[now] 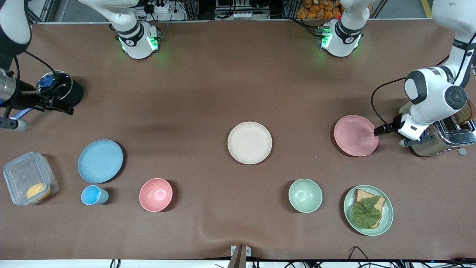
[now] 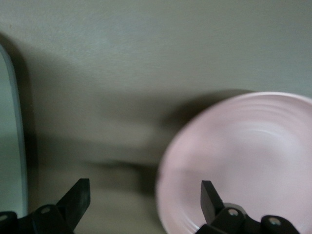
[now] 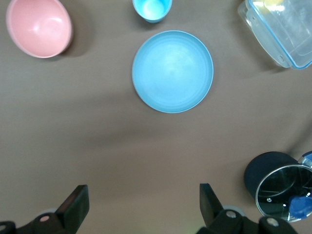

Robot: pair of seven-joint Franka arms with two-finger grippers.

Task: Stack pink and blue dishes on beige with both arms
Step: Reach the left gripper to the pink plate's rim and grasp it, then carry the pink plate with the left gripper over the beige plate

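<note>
The beige plate lies bare at the middle of the table. Toward the left arm's end lies the pink plate. My left gripper is low at its rim and open, with one finger over the rim and the other over bare table. The blue plate lies toward the right arm's end. My right gripper hangs open and empty above the table, by the black pot and apart from the blue plate.
Black pot with a glass lid. Clear container, blue cup and pink bowl near the blue plate. Green bowl, pale green plate with bread and lettuce, toaster beside the left arm.
</note>
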